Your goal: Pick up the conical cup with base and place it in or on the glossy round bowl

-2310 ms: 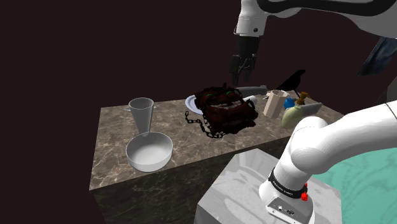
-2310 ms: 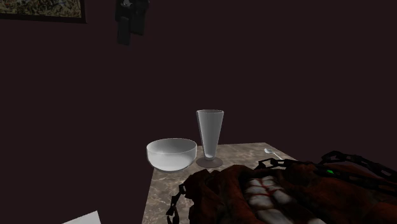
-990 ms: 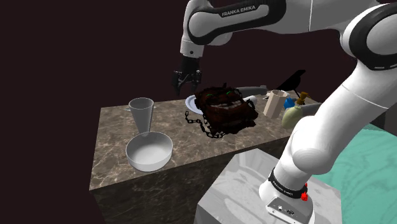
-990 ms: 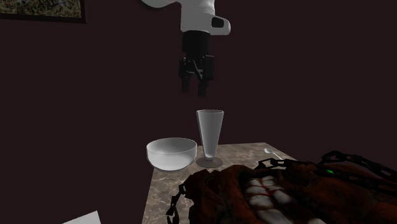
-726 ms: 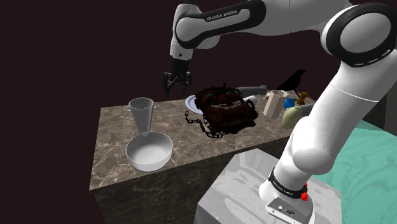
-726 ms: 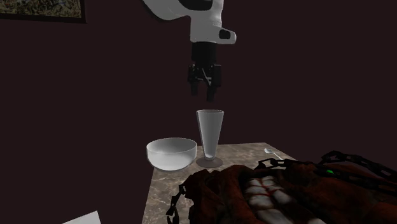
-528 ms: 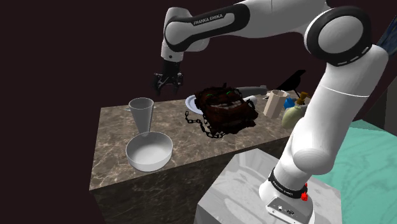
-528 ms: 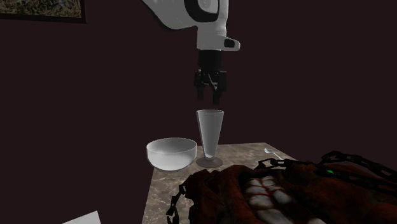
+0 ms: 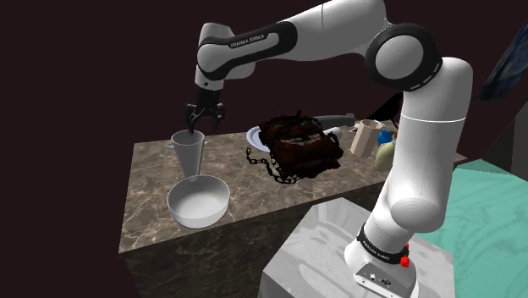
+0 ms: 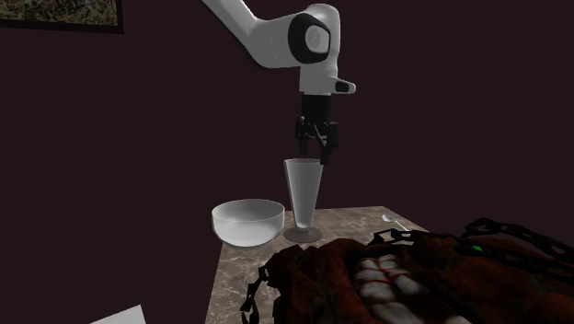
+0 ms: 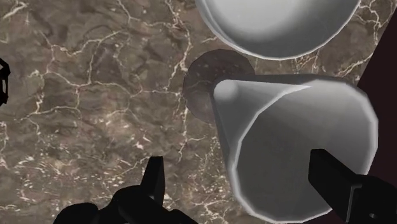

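Conical cup (image 9: 189, 151) upright beside bowl (image 9: 199, 201); fingers (image 11: 154, 181) spread apart, empty, just above rim

White arm (image 9: 420, 161) with dark joints (image 9: 288, 40) and black gripper (image 9: 204, 127).

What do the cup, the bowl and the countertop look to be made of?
The cup is probably glass: its smooth grey sides look see-through. The bowl is glossy and pale grey with bright rim highlights; it could be glass or glazed ceramic. The countertop looks like brown, marble-like stone with white veins.
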{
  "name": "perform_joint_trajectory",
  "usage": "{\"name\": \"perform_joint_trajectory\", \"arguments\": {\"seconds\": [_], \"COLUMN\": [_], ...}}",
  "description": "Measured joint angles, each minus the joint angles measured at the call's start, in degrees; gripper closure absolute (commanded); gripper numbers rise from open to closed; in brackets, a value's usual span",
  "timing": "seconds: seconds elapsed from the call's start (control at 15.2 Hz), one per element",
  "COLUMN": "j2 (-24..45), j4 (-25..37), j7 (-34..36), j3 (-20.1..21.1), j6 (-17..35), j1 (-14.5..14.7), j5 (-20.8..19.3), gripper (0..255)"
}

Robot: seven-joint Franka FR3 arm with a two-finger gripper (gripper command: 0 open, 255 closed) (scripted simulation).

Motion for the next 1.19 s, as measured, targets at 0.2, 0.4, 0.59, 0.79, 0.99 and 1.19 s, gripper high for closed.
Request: {"name": "perform_joint_trajectory", "arguments": {"seconds": [0.2,0.4,0.59,0.79,0.99,1.19], "j2": [0.9,1.5,1.8,1.8,1.8,1.8], "j4": [-1.2,-1.9,-1.9,-1.8,-1.8,-1.8], "j7": [0.0,0.0,0.0,0.0,0.0,0.0], "j3": [0.1,0.2,0.1,0.1,0.1,0.1], "j6": [2.2,3.5,3.8,3.8,3.8,3.8], "j1": [0.2,0.3,0.3,0.3,0.3,0.3], "j5": [0.0,0.0,0.1,0.1,0.1,0.1], "gripper": [0,0,0,255,255,255]}}
